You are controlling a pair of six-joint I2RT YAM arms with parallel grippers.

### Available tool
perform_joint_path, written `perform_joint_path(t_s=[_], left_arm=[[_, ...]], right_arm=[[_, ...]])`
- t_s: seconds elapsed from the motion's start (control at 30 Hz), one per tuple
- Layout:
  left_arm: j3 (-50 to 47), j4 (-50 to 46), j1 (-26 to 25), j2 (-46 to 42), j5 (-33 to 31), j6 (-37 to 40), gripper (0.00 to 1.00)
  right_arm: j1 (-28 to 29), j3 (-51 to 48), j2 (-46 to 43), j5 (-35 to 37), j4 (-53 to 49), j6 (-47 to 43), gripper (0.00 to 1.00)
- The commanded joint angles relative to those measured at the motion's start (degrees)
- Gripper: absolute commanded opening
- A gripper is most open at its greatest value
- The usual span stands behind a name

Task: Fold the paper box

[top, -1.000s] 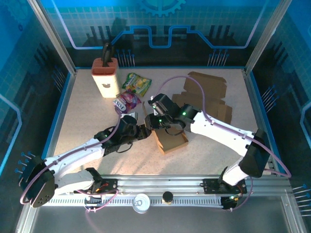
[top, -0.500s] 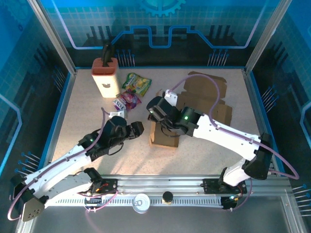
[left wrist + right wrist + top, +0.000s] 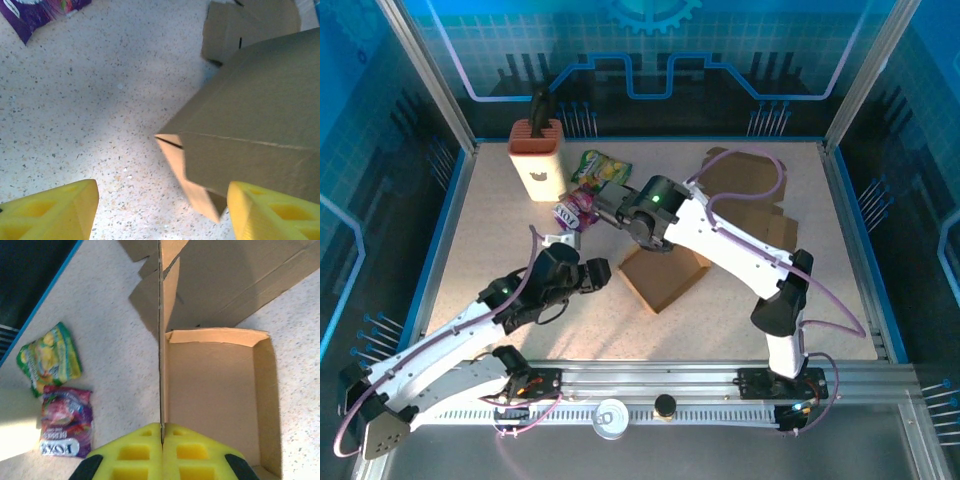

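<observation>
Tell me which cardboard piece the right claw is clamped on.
The half-folded box with raised walls; the right claw pinches one upright side wall edge-on. The other sheet lies flat beyond it.

Brown paper box point(image 3: 665, 277), half folded, near the middle of the table, turned at a slant, open on top, thin walls up around a flat floor, one side standing up taller than the rest.
</observation>
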Motion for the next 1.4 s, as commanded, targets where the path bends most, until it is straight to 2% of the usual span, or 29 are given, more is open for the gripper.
perform_joint_path(t_s=[0.0,0.13,0.33,0.53,0.67,0.73,0.8,0.87,0.9,0.93,1.0,1.13,1.23,1.37], left_arm=[[-1.6,0.74,-0.29,1.26,1.13,3.65,0.71],[-2.41,3.37,-0.28,2.72,2.4,4.11,0.71],[-2.68,6.5,-0.27,6.58,4.96,3.98,0.71],[-2.73,8.32,-0.76,7.64,6.74,2.58,0.72],[-2.04,8.55,-1.89,7.42,6.66,3.06,0.72],[-1.64,8.53,-2.25,7.54,6.57,3.8,0.72],[-1.21,8.53,-2.37,7.63,6.57,4.85,0.73],[-0.69,8.12,-2.44,7.68,6.3,6.07,0.73],[-0.41,7.88,-2.43,7.72,6.12,6.81,0.73],[-0.09,7.43,-2.44,7.97,5.73,7.28,0.74],[1.01,6.45,-2.38,9.2,4.61,8.71,0.74],[3.27,6.72,-2.21,12.22,3.88,10.06,0.73],[5.05,7.37,-2.18,14.5,3.47,10.88,0.72],[7.25,6.61,-1.55,17.42,2.49,11.91,0.69]], right_arm=[[-1.95,-0.94,0.69,0.37,-4.19,15.98,0.0],[-3.85,-6.28,-0.86,-2.43,4.61,9.98,0.0],[-5.51,-14.09,-4.08,-4.79,13.25,5.16,0.17],[-6.14,-22.15,-11.45,-1.73,24.41,-6.57,0.4],[-7.87,-30.93,-20.0,-1.27,39.19,-25.18,0.55],[-9.8,-37.01,-25.31,-3.82,50.47,-39.53,0.56],[-13.36,-45.15,-32.45,-11.29,64.45,-56.67,0.54],[-18.51,-54.9,-39.35,-24.7,80.69,-74.63,0.55],[-21.97,-58.72,-42.4,-32.46,84.87,-79.83,0.57],[-26.22,-60.91,-44.21,-39.0,85.87,-82.93,0.57],[-36.13,-62.15,-45.41,-51.0,81.61,-87.78,0.55],[-50.89,-62.36,-41.58,-68.57,76.59,-95.23,0.5],[-55.16,-61.14,-36.28,-74.46,73.55,-99.9,0.48],[-54.76,-58.77,-29.59,-77.23,69.58,-107.4,0.49]])
